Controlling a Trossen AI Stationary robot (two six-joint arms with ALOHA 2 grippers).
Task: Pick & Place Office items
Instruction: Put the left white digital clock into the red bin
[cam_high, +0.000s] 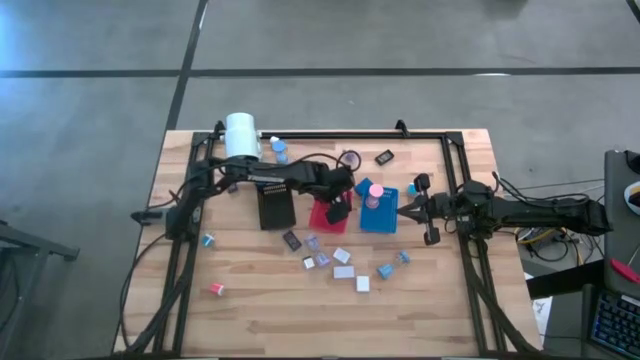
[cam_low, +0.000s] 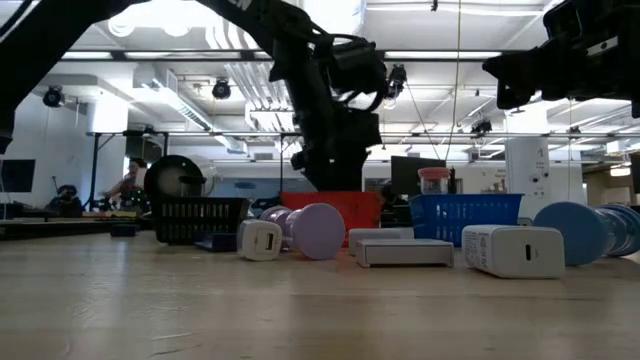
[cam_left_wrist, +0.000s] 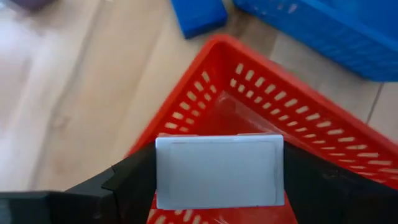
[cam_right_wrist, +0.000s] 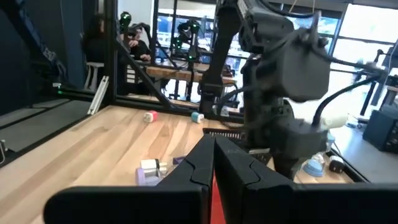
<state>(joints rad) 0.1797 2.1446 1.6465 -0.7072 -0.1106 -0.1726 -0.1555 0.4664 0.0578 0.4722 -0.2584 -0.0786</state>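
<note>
White rectangular block (cam_left_wrist: 219, 171), smooth and flat-faced, sits clamped between the left gripper's (cam_left_wrist: 219, 186) dark fingers, held over the red perforated plastic tray (cam_left_wrist: 298, 124) at table centre. Blue tray (cam_high: 379, 210) lies just right of it on the wood-grain table (cam_high: 260, 290). Right gripper (cam_right_wrist: 214, 155), fingers pressed together and empty, waits to the right.

Red slotted plastic tray (cam_high: 322, 214) between black rectangular tray (cam_high: 275, 209) at left and blue rectangular tray (cam_high: 379, 215) at right on wooden counter (cam_high: 250, 290), small loose office blocks (cam_high: 343, 262) scattered nearer, big white cylinder (cam_high: 240, 135) far left.
</note>
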